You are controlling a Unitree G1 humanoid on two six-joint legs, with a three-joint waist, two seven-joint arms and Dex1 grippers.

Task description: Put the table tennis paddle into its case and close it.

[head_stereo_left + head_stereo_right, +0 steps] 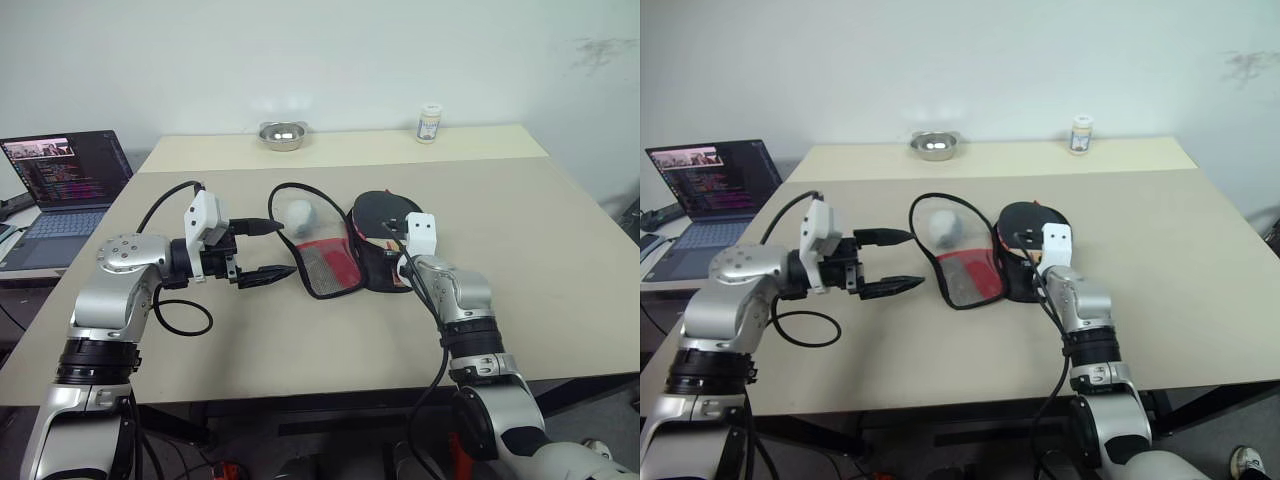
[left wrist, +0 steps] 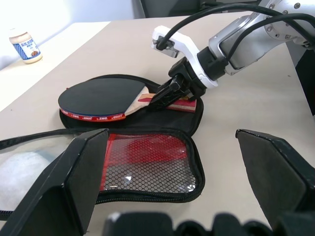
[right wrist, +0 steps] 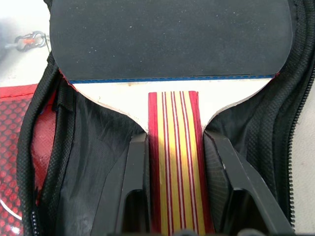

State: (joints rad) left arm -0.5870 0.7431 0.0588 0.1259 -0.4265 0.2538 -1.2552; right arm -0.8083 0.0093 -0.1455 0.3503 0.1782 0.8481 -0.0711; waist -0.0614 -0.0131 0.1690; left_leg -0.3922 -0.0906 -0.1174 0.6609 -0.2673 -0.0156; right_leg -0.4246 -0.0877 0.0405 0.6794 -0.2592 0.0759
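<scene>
Two arms reach over the table (image 1: 560,260) in the head views. The case (image 1: 340,262) lies unzipped, its red mesh flap folded toward the left gripper (image 1: 262,250), whose jaws stand wide and empty just beside that flap. The right gripper (image 1: 400,248) sits over the far half of the case, where the paddle (image 1: 378,212) lies.

From the left wrist, the paddle (image 2: 106,98) rests on the case's black lower half (image 2: 194,115), head pointing away from the right gripper (image 2: 162,96), which clasps the handle.

From the right wrist, the handle (image 3: 176,162) runs straight back between the fingers (image 3: 135,196), which are clamped on its sides; the paddle's long axis lines up with the gripper. Closing looks likely to fall to the left arm, nearer the flap.
</scene>
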